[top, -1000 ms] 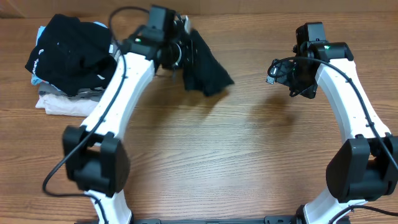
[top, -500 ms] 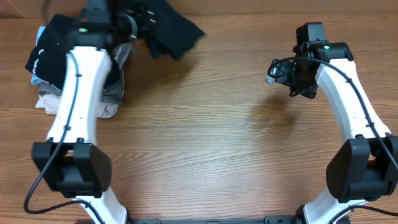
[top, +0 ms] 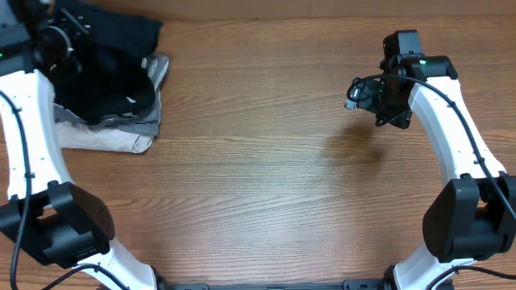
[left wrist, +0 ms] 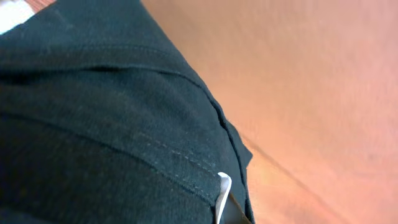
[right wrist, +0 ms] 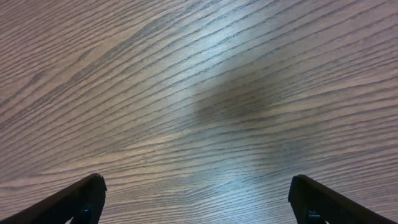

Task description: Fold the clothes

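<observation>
Two arms are sitting at the near edge of the counter [top: 258, 185], one on each side, both reaching toward the far half.

The right end effector [top: 355, 93] is hovering over bare wood on the right, well apart from all the fabric. Its jaws are standing wide and gripping nothing. The two black fingers [right wrist: 81, 199] are showing at opposite bottom corners of the wrist view, with a soft shadow lying on the grain below.

Left side, mid-depth, a pile is sitting at the counter's left edge. Counting what's showing:
- One cream garment [top: 105, 141] is sticking out at the bottom, nearest.
- One grey garment [top: 153, 113] is lying on it, with its edge showing on the right.
- Black fabric is covering the top of both.

Far left corner: the left end effector [top: 64, 40] is clamping narrow on the T-shirt [top: 121, 36], one only, plain black. The shirt is draping from the jaws over the far end of the pile, and its right part is spreading toward the far edge. I can't tell where the shirt is ending or whether other black cloth is lying under it.

The left wrist view is filling with black knit, stitched hems running diagonally. One small white label [left wrist: 224, 186] is poking out right beside the finger at the bottom edge. It's showing edge-on, too small to read.
</observation>
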Tool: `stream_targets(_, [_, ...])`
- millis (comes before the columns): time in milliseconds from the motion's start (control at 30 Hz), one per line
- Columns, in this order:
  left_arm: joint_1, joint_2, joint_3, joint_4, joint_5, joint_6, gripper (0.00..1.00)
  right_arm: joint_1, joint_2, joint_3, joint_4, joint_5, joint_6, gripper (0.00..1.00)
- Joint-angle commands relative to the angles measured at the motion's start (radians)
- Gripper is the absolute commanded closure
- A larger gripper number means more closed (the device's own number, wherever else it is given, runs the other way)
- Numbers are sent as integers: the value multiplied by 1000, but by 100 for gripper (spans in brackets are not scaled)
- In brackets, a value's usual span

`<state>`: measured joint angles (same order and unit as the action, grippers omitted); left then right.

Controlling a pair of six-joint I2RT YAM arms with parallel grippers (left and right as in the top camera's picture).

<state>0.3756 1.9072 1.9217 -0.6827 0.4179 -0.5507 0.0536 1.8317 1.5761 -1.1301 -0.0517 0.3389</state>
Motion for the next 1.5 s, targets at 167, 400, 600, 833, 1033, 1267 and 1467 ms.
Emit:
stream_targets(167, [69, -37, 35, -6, -3, -32, 96, -3, -12, -6, 2, 6, -5, 2])
stream_targets(400, [76, -37, 35, -156, -45, 35, 83, -3, -12, -6, 2, 6, -5, 1])
stream_targets(600, [96, -37, 35, -457, -230, 222, 12, -3, -12, -6, -10, 6, -6, 1])
stream_targets(833, [160, -40, 37, -548, -438, 263, 0, -3, -12, -6, 1, 6, -5, 1])
stream_targets(1033, [158, -64, 52, -482, -238, 460, 0, -3, -12, -6, 2, 6, -5, 0])
stream_targets(1267, [37, -80, 57, -351, -156, 703, 1, -3, -12, -6, 13, 5, -5, 0])
stream_targets(1467, [-125, -12, 55, -215, -623, 759, 0, -3, -12, -6, 7, 5, -5, 0])
